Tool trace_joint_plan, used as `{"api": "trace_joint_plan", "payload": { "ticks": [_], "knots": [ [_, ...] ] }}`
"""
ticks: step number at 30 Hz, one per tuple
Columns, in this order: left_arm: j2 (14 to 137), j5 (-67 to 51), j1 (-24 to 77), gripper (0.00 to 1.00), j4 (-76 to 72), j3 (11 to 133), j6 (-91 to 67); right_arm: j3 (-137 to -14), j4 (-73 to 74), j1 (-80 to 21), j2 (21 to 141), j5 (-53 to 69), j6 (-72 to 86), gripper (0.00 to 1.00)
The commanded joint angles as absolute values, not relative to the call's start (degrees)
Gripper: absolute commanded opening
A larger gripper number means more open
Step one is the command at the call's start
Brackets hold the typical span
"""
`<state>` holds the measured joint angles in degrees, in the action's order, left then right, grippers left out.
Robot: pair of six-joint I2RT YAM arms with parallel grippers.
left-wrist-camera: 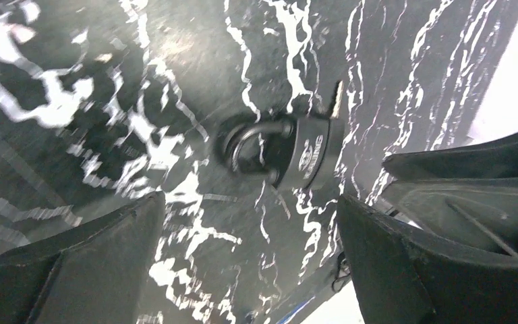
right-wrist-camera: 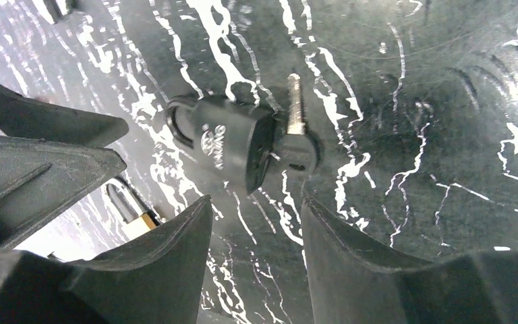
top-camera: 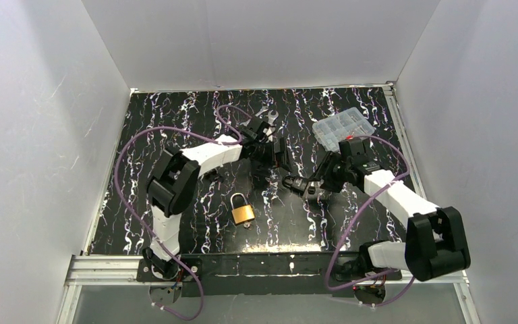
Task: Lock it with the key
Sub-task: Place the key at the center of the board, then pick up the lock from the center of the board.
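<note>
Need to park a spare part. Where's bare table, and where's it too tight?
Free: far-left corner of the table, behind the purple cable; near strip between brass padlock and right arm. Crowded: centre, where left tool and right tool hover by the black padlock and key.
</note>
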<state>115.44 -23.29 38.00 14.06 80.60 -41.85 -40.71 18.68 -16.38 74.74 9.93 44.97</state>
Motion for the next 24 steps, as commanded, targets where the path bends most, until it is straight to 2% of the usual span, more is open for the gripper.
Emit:
{"api": "trace_joint_plan", "payload": {
  "ticks": [1, 5, 8, 17, 24],
  "knots": [
    [104.2, -11.5, 37.9, 0.98, 28.8, 84.2, -35.1, -45.0, 23.7, -20.2, 69.9, 5.1, 42.7, 0.59],
    [94.8, -2.1, 37.1, 0.98, 36.8, 82.0, -33.3, -47.4, 25.0, -30.9, 68.8, 0.5, 40.8, 0.62],
    [85.2, 1.3, 34.6, 0.98, 39.6, 75.9, -32.4, -50.0, 24.2, -39.5, 72.0, -1.9, 39.6, 0.63],
    [62.8, -3.2, 20.9, 0.98, 48.3, 60.7, -27.3, -67.9, 27.7, -58.3, 93.9, -8.8, 39.2, 0.66],
    [54.7, -4.5, 17.6, 0.98, 50.9, 55.6, -27.7, -82.0, 34.4, -64.0, 107.8, -16.5, 39.2, 0.67]
  ]
}}
